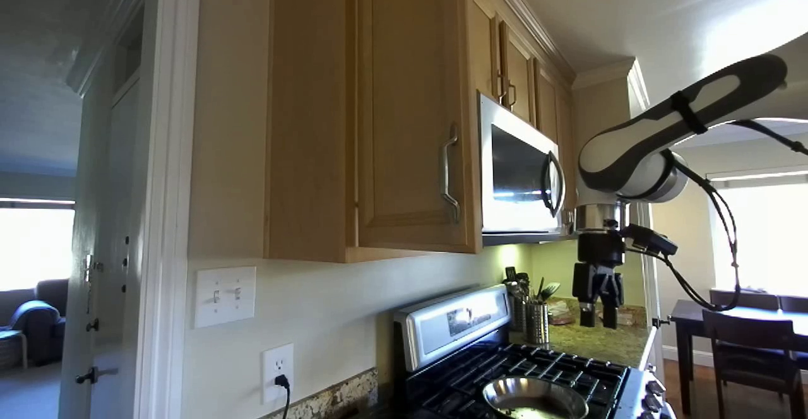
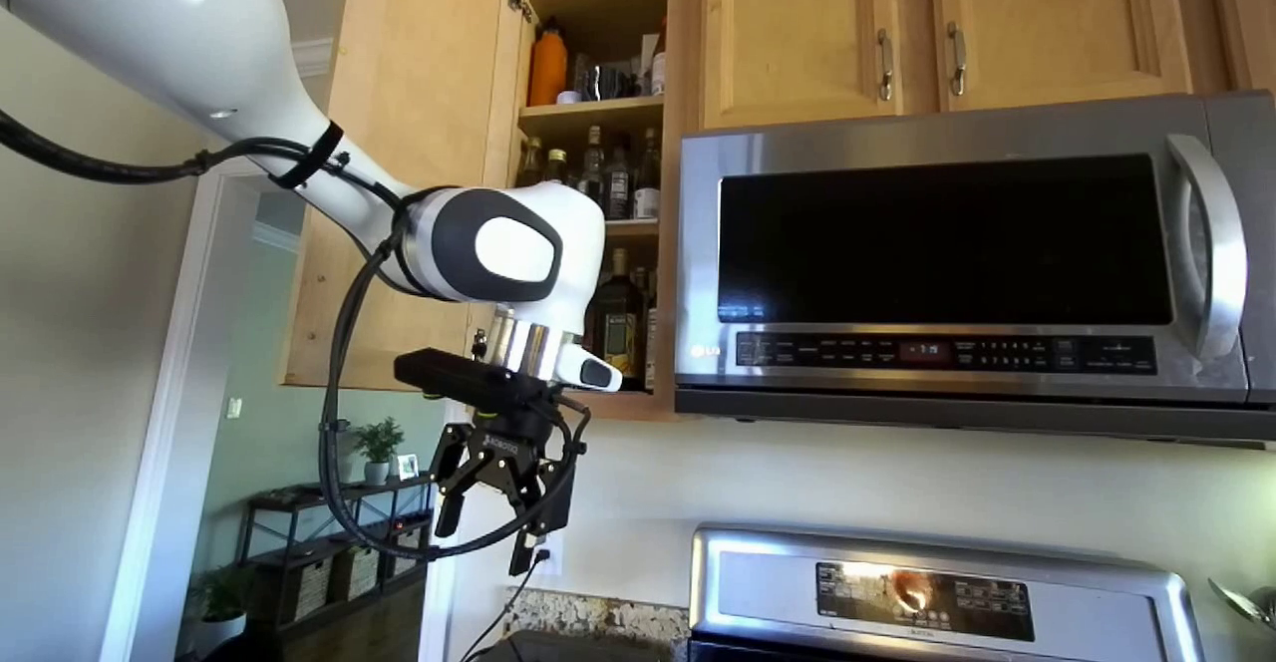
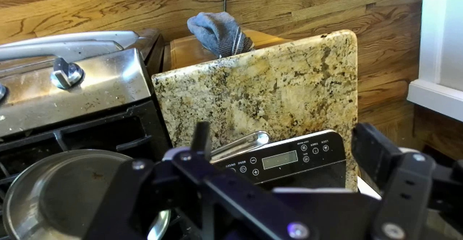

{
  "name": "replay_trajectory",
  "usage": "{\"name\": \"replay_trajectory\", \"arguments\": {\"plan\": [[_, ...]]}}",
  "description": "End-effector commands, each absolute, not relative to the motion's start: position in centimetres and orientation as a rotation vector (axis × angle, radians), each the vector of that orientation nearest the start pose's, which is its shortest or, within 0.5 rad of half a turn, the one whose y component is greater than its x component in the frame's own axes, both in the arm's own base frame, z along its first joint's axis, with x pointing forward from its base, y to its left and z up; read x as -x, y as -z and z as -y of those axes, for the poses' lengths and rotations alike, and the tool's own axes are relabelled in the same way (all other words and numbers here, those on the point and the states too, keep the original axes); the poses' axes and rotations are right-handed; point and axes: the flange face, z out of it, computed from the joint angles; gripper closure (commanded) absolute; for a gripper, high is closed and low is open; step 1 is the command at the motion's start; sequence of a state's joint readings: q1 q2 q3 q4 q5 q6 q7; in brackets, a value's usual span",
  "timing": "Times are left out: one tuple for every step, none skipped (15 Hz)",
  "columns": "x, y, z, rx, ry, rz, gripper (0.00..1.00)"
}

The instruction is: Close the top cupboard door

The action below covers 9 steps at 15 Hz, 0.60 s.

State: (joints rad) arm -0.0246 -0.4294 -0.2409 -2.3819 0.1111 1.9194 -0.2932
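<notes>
Wall (image 2: 638,483) backed an exterior view: the door (image 2: 429,74) hung open at ten o'clock, closing seemingly unbegun, and the spread end effector (image 2: 483,547), at seven, likely needed to push it from outside.

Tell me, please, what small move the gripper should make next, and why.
I'd probably ease the gripper past the free edge of the top cupboard door, toward its handle: the door stands open, exposing bottles, and the empty gripper seems on the door's inner side, where pushing wouldn't close it.
</notes>
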Motion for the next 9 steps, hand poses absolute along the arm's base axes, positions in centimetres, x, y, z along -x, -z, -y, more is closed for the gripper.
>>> {"name": "replay_trajectory", "arguments": {"plan": [[-39.4, -48.8, 7.6, 2.994, 0.141, 0.143, 0.00], [-39.1, -49.5, 6.4, 3.003, 0.191, 0.197, 0.00], [-38.6, -50.1, 5.2, 3.004, 0.229, 0.254, 0.00], [-38.0, -50.8, 4.0, 3.005, 0.282, 0.315, 0.00], [-37.6, -51.2, 3.1, 3.001, 0.316, 0.358, 0.00], [-36.8, -51.8, 1.8, 2.989, 0.360, 0.432, 0.00], [-36.2, -52.2, 0.8, 2.980, 0.400, 0.490, 0.00], [-35.6, -52.5, -0.4, 2.962, 0.435, 0.549, 0.00], [-35.0, -52.8, -1.4, 2.946, 0.484, 0.585, 0.00]]}}
